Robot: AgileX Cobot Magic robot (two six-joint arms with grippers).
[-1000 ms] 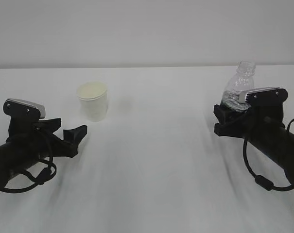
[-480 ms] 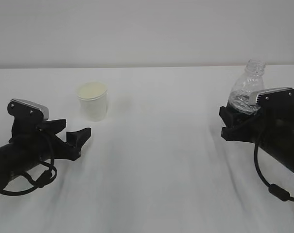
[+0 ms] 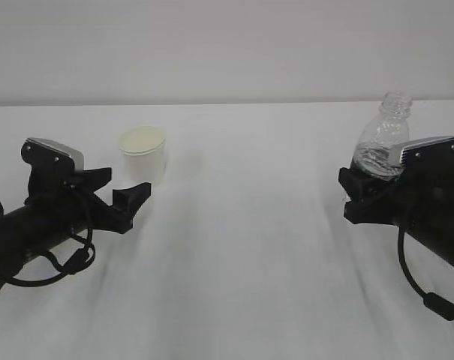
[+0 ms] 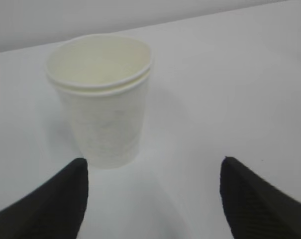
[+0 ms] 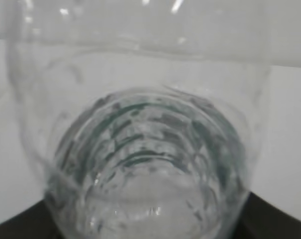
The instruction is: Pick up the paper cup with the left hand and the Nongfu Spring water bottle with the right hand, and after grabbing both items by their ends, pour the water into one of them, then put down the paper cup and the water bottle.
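**Exterior view: left fingers line up on the cup while the right arm has the bottle**

Exterior view shows two arms low over the white bench (image 3: pixel 234 247). On the left, the left hand (image 3: pixel 121 204) reaches toward the paper cup (image 3: pixel 143 154), fingers spread wide and empty. The cup stands upright on the bench, its long axis vertical, just beyond the fingertips and a touch to their left.

The left wrist view makes that plain: the paper cup (image 4: pixel 101 97) sits ahead of the two dark fingers (image 4: pixel 50 204), nearer the left one, not yet between them and not touched. By my reading, the coming move is a short push forward with a small shift left, so the cup's wall lands inside the gap.

Over on the right, the right hand (image 3: pixel 365 196) is closed around the lower part of the Nongfu Spring water bottle (image 3: pixel 383 139), which stands nearly upright, its open neck up. The right wrist view is filled by the bottle's clear ribbed body (image 5: pixel 145 149) with green showing through. Whether its base touches the bench, I cannot tell.
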